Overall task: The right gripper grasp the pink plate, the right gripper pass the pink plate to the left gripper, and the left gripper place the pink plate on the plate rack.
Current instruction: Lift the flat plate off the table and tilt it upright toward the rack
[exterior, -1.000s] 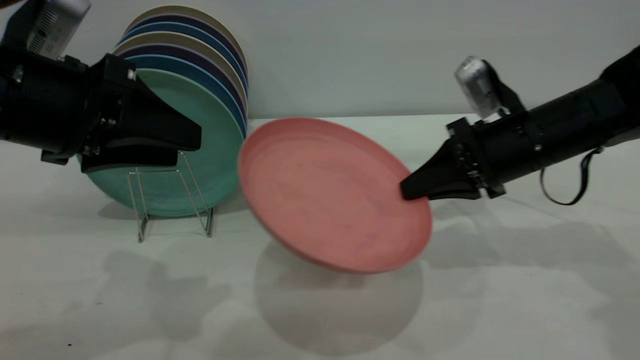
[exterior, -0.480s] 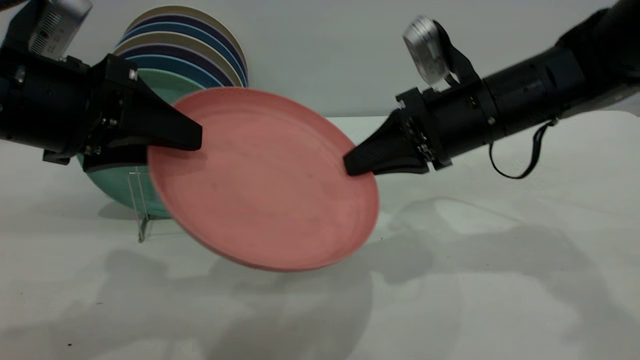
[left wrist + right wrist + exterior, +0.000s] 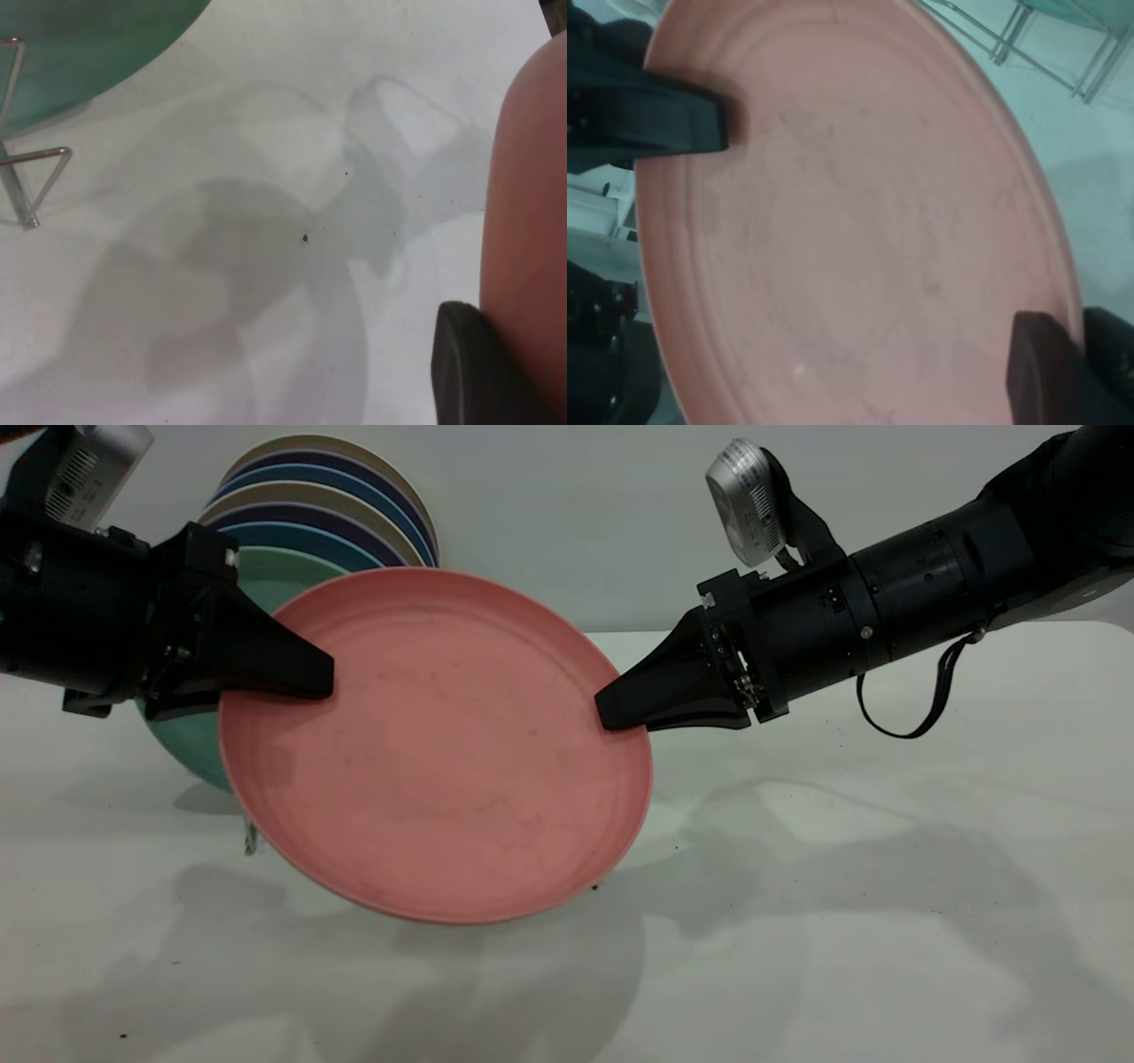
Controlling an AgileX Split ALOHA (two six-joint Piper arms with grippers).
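Handover under way, pink plate held from both sides

The right pincer [image 3: 607, 713] pinches one rim of the pink plate [image 3: 434, 753], the left pincer [image 3: 323, 682] grips the opposite rim; plate tilted above the surface [image 3: 886, 921]. Release and placing on the plate rack [image 3: 27, 181] remain.

Left gripper [image 3: 323, 682] reaches in from left edge, fingers clamped on pink plate [image 3: 434, 744] rim. Right gripper [image 3: 607, 710] angles down from upper right on long cylindrical wrist, clamped on opposite rim.
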